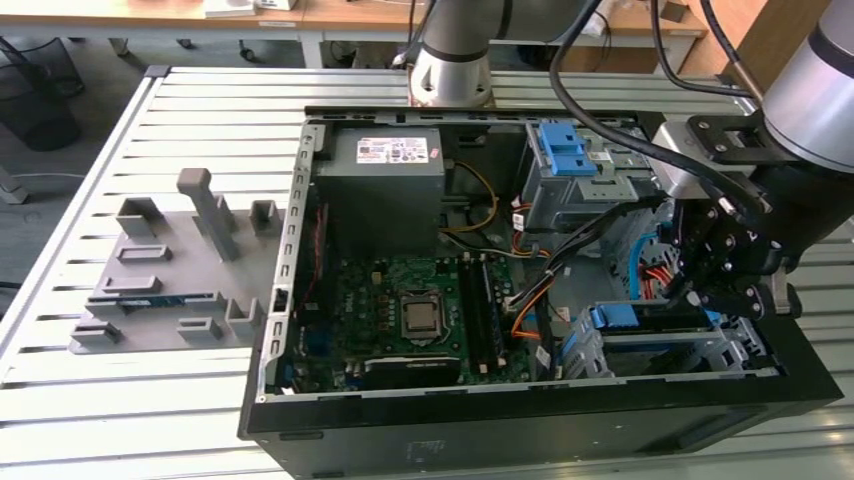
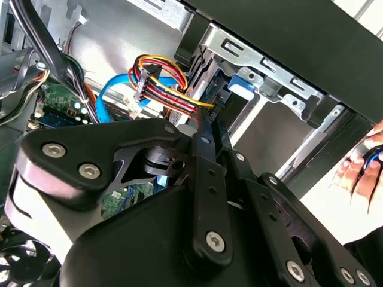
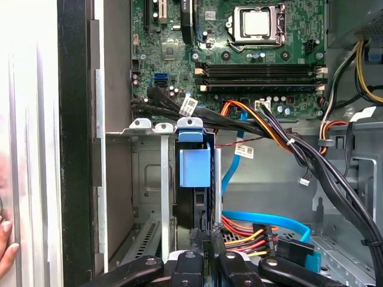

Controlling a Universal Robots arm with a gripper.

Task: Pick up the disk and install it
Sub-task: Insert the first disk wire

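Disk seated edge-on in the drive cage, gripper right at it

The gripper hangs over the drive cage in the corner of the open computer case, on the exterior view's right; in the first wrist view its fingers look drawn close together, pinched on or just at the dark edge of the disk, though a firm grip I cannot tell; the disk stands on edge in a cage slot, its blue carrier tab facing the motherboard; so pick-up looks done and insertion far along; whether it is fully latched is unclear; a person's hand rests beside the case
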